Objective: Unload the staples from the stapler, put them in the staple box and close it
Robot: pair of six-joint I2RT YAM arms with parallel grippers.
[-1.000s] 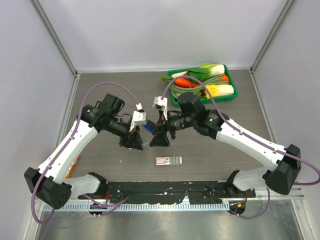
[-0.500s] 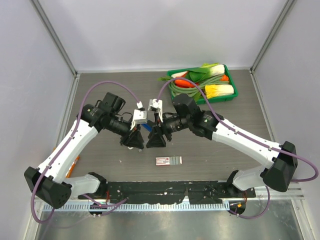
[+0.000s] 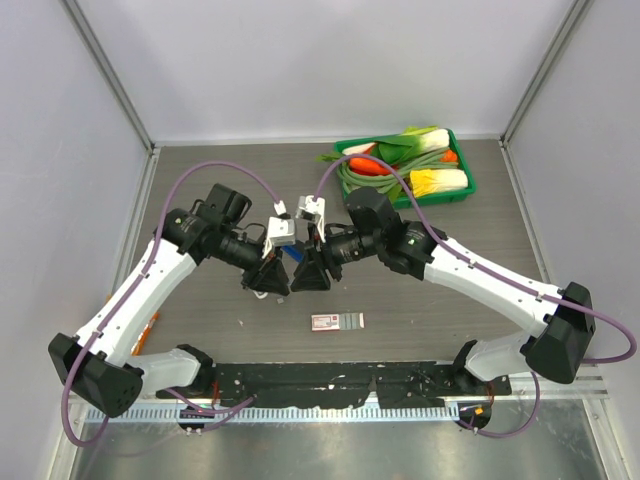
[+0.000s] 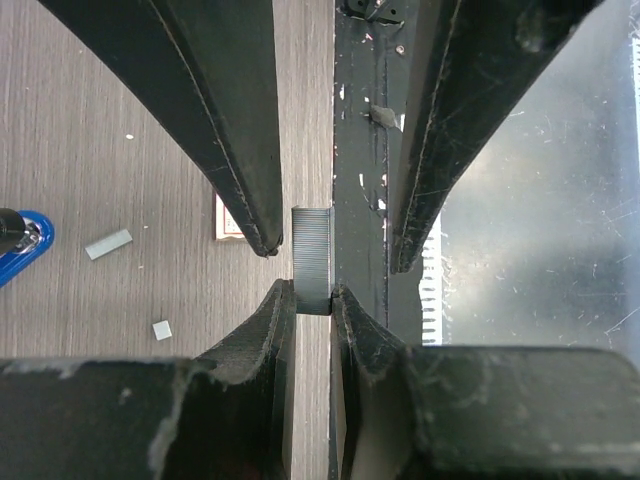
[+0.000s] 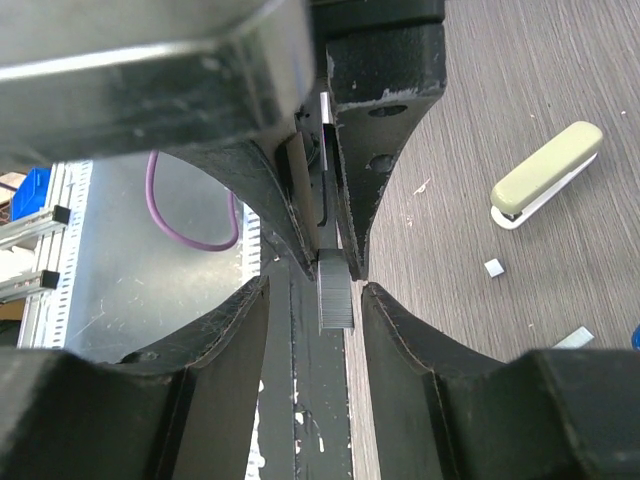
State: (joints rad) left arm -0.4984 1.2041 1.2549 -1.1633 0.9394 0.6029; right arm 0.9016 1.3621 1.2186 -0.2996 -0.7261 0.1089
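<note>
A short grey strip of staples (image 4: 312,250) is pinched at its lower end by my left gripper (image 4: 313,290), which is shut on it above the table. My right gripper (image 5: 315,284) faces it tip to tip, open, with a finger on either side of the same staples (image 5: 336,295) and a gap showing on both sides. In the top view the left gripper (image 3: 268,282) and right gripper (image 3: 310,275) meet mid-table. The dark-blue stapler (image 3: 297,256) lies on the table just behind them and peeks in at the left edge as the stapler (image 4: 22,240).
Loose staple bits (image 4: 108,243) lie on the wood. A red-and-white box (image 3: 337,321) sits just in front of the grippers. A cream stapler-shaped object (image 5: 548,175) lies nearby. A green tray (image 3: 472,180) of vegetables stands at the back right. A black rail (image 3: 330,380) runs along the near edge.
My right gripper has edged slightly closer to the left gripper, and its jaws have narrowed around the staple strip. The left arm has held still.
</note>
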